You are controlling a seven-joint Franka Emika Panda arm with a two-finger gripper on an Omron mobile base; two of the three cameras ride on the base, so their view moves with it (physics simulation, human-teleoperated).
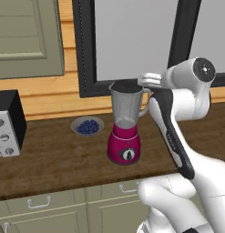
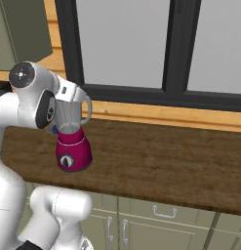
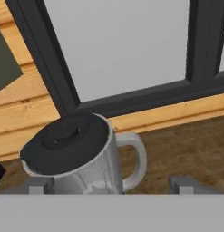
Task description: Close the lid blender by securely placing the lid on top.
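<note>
White rounded arm (image 1: 186, 98), dark joints

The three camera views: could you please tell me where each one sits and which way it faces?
Left base view: behind the arm's left, facing the counter, blender, blueberry bowl; arm at right.
Right base view: behind the arm's right, same blender, window behind; arm at left.
Hand view: on the hand, looking down at the lid on the jar; gripper open.
All share the blender.

One blender (image 1: 125, 136), one lid (image 3: 65, 142) (on the jar), one blueberry bowl (image 1: 87, 126), one toaster oven (image 1: 7, 123)
</note>
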